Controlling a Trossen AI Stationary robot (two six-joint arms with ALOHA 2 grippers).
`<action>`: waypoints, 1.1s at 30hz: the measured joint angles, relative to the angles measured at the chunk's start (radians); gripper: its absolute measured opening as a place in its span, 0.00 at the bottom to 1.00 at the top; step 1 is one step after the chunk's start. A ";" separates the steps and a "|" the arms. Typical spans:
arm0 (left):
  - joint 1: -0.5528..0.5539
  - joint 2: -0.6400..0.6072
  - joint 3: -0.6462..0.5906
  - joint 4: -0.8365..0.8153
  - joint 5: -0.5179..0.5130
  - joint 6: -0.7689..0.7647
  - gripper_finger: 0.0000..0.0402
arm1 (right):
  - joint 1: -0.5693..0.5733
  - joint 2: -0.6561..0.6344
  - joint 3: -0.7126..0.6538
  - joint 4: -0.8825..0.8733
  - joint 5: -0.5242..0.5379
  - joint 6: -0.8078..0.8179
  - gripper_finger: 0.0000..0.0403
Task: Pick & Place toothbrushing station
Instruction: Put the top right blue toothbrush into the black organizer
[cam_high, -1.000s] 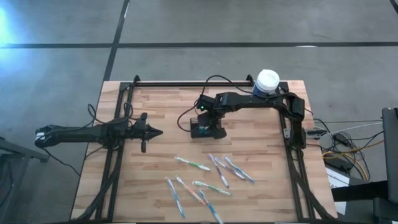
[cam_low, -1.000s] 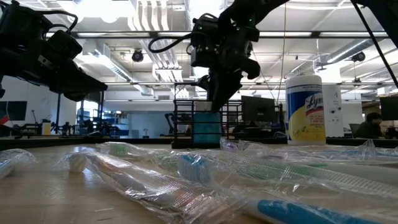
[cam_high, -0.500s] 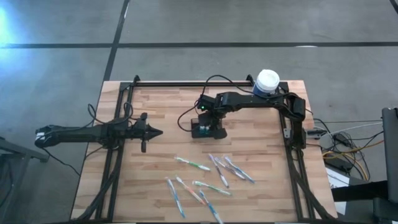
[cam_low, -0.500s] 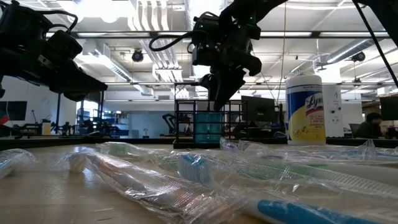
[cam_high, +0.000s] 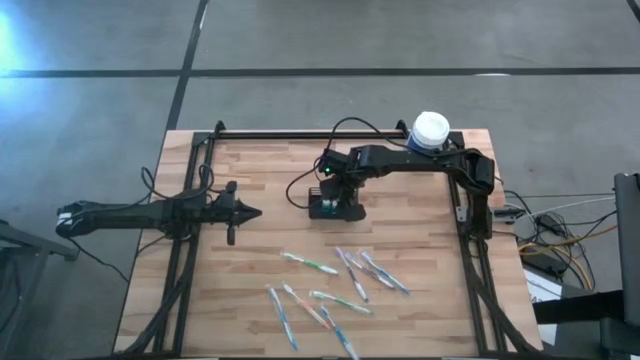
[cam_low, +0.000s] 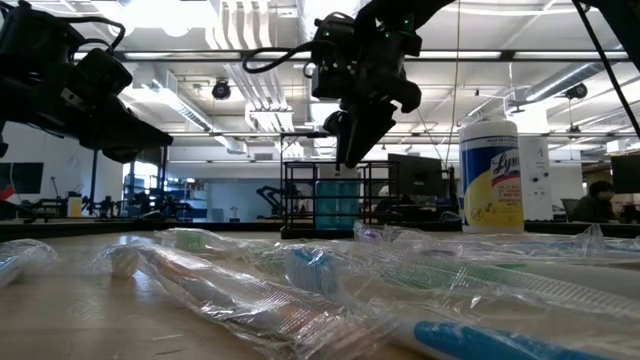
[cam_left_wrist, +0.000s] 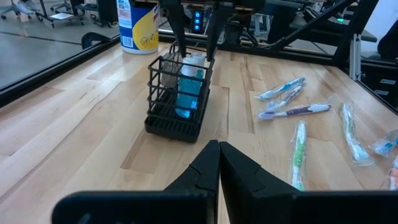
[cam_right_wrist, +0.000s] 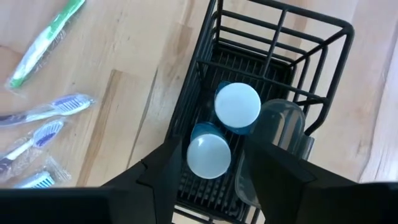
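The toothbrushing station (cam_high: 333, 208) is a small black wire holder that stands by its base on the table's middle. It holds two blue bottles with white caps (cam_right_wrist: 237, 104) and a clear cup (cam_right_wrist: 280, 127). It also shows in the low view (cam_low: 300, 200) and the left wrist view (cam_left_wrist: 168, 106). My right gripper (cam_right_wrist: 211, 163) is open just above the holder's top, its fingers on either side of one bottle cap without touching it. It also shows in the high view (cam_high: 335, 190) and the low view (cam_low: 345, 150). My left gripper (cam_high: 250, 211) is shut and empty at the table's left.
Several plastic-wrapped toothbrushes (cam_high: 340, 285) lie scattered on the near half of the table; they also show in the left wrist view (cam_left_wrist: 292, 106). A white-lidded canister with a yellow label (cam_high: 431, 130) stands at the far right corner. Black frame rails (cam_high: 185, 260) run along both sides.
My right gripper has risen from between the holder's wires to just above its top, drifting slightly toward the table's right and far edges. The holder has shifted a little the same way and stands on the table.
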 joint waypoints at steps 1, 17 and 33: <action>0.000 0.000 0.000 0.000 0.000 0.000 0.04 | 0.000 0.000 0.000 0.000 0.000 0.000 0.44; 0.000 0.000 0.000 0.000 0.000 0.000 0.04 | 0.001 -0.092 0.002 -0.019 0.030 0.021 0.46; 0.000 0.000 0.000 0.000 0.000 -0.006 0.04 | 0.058 -0.695 -0.309 0.592 -0.172 0.289 0.35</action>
